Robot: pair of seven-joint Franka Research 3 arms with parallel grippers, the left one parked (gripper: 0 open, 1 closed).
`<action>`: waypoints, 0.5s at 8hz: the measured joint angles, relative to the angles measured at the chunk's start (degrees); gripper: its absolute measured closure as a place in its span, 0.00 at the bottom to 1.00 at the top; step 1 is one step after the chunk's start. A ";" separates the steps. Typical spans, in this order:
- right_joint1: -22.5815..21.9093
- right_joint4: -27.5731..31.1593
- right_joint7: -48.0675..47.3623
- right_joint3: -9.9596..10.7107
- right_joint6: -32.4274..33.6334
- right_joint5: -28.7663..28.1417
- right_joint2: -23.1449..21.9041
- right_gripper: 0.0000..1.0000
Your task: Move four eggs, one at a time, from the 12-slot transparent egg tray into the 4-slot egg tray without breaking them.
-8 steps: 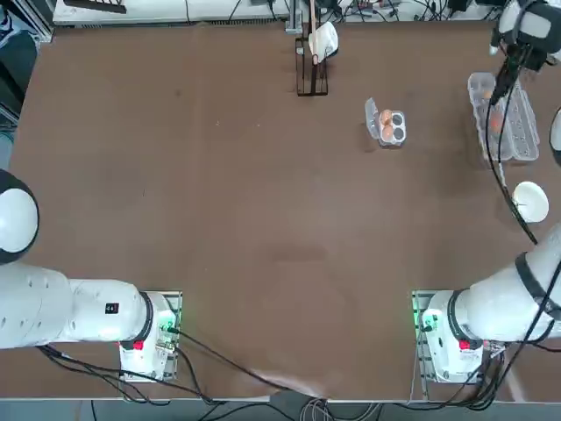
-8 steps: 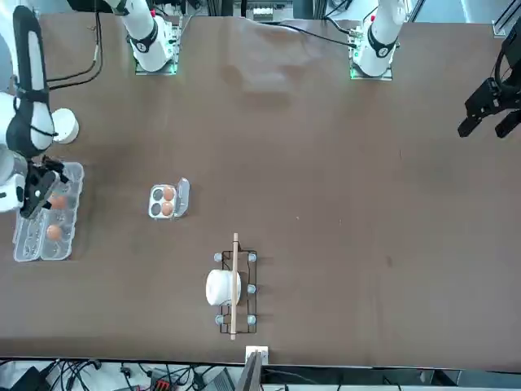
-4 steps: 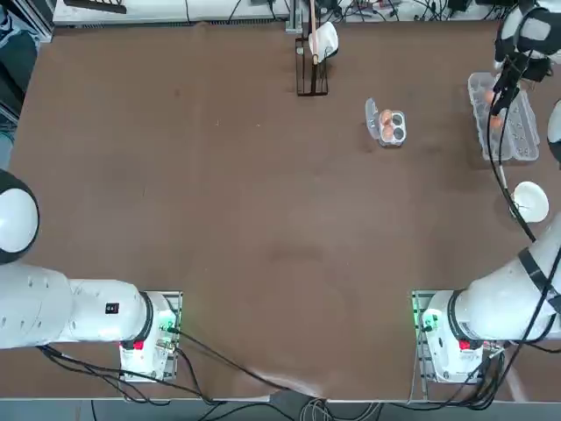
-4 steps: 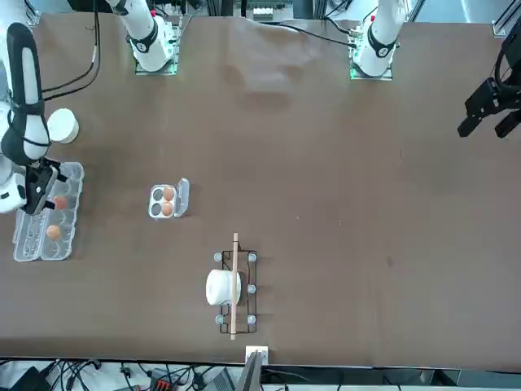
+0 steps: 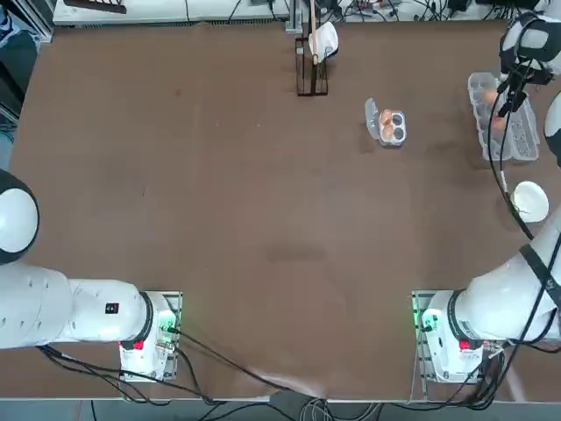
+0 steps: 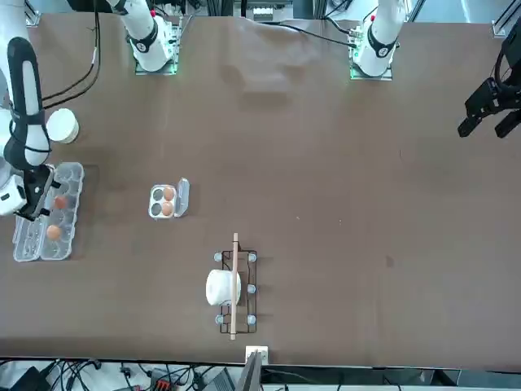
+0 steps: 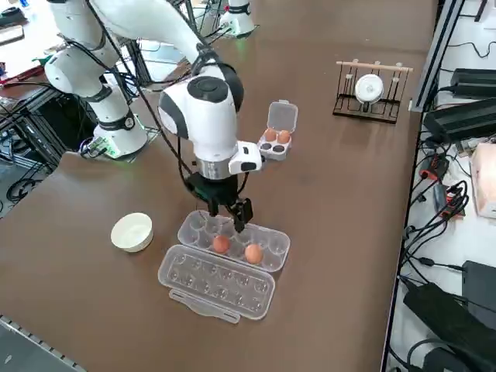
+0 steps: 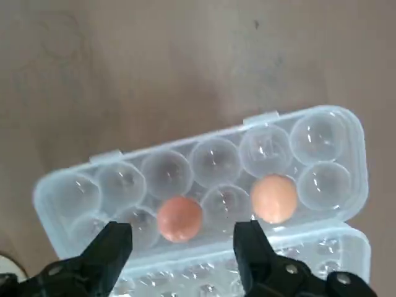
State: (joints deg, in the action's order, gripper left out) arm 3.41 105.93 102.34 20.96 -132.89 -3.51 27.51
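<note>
The 12-slot transparent egg tray (image 8: pixel 322 127) lies open near the table's right edge (image 5: pixel 526 140) (image 6: pixel 28 244) (image 7: pixel 275 242), its lid flat beside it. Two orange-brown eggs sit in it, one (image 8: pixel 179 218) (image 7: pixel 221 244) directly below my fingers and the other (image 8: pixel 274 198) (image 7: pixel 253 253) two cups away in the same row. My right gripper (image 8: pixel 182 241) (image 7: pixel 230 217) (image 5: pixel 507 92) (image 6: pixel 34 195) hangs just above the tray, open, holding nothing. The 4-slot egg tray (image 5: pixel 399 132) (image 6: pixel 155 204) (image 7: pixel 267 151) stands toward the table's middle with two eggs (image 5: pixel 386 120) (image 7: pixel 277 136) in it.
A white bowl (image 5: pixel 530 201) (image 6: pixel 63 125) (image 7: pixel 132 231) sits next to the long tray, on the robot's side. A wire rack with a white cup (image 5: pixel 313 53) (image 6: pixel 232 287) (image 7: pixel 370 87) stands at the far edge. The table's right edge runs close past the tray's lid.
My right gripper has shifted a little toward the table's right edge over the long tray, staying open. The eggs and both trays have not moved.
</note>
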 joint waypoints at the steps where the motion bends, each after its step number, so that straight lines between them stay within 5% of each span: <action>1: 0.38 0.00 0.88 -0.01 -1.01 0.00 0.83 0.00; 4: 0.76 0.05 3.86 -0.05 -1.32 -1.15 2.13 0.03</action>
State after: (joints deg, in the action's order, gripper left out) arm 4.17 105.98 106.20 20.91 -134.21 -4.66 29.64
